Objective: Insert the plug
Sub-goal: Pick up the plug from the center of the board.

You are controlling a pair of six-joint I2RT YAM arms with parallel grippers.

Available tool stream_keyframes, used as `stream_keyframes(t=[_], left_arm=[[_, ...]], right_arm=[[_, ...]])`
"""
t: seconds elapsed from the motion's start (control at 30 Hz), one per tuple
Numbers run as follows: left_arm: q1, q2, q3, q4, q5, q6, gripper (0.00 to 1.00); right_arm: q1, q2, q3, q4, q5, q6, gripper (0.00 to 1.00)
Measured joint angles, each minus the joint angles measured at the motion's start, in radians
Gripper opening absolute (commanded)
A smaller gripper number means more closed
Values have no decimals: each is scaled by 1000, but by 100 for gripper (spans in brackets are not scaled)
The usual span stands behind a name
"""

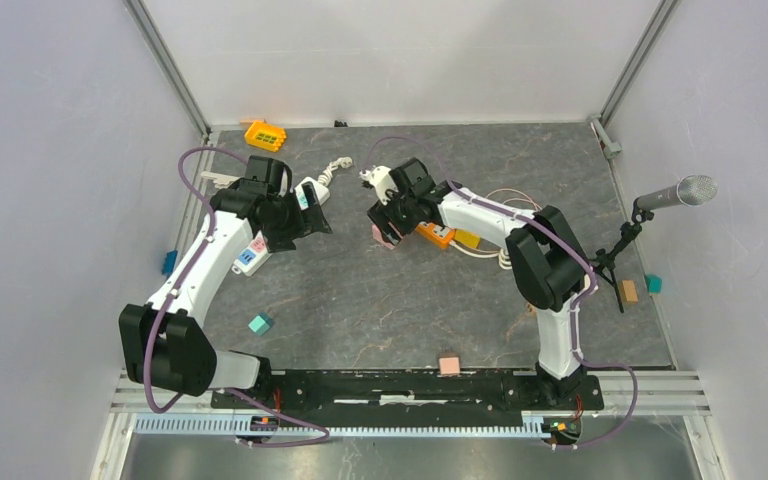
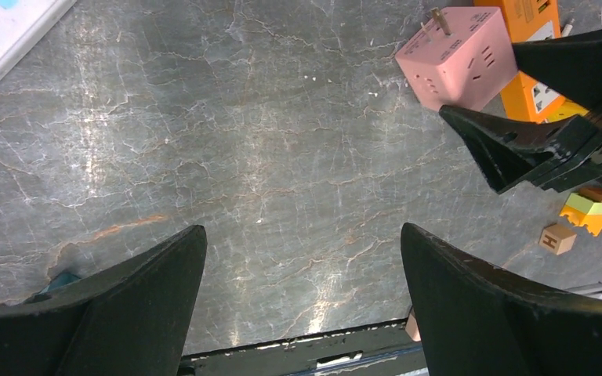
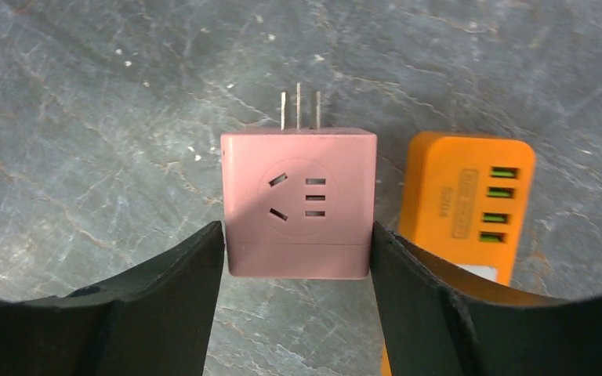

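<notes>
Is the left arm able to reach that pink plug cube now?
Probably not: the right gripper sits against both sides of the pink plug cube, so the open left gripper would likely bump it.

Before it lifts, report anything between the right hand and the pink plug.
Nothing visible. The right hand has its fingers against both sides of the pink plug. The orange charger lies just outside one finger, not between.
</notes>
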Motion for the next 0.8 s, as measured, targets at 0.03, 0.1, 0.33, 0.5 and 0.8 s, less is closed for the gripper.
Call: stream_keyframes(t=[0.03, 0.1, 0.33, 0.5, 0.8], left_arm=[[0, 0, 0, 0, -1, 1, 100], [0, 0, 0, 0, -6, 5, 100], [2, 0, 0, -6, -14, 6, 100], [3, 0, 6, -14, -15, 7, 100], [14, -19, 106, -21, -37, 26, 100]], right_arm=[[6, 4, 0, -1, -10, -3, 68], [16, 12, 0, 0, -19, -6, 70], [46, 55, 0, 10, 7, 8, 65], [47, 73, 10, 10, 19, 31, 29], [47, -13, 13, -7, 2, 42, 0]])
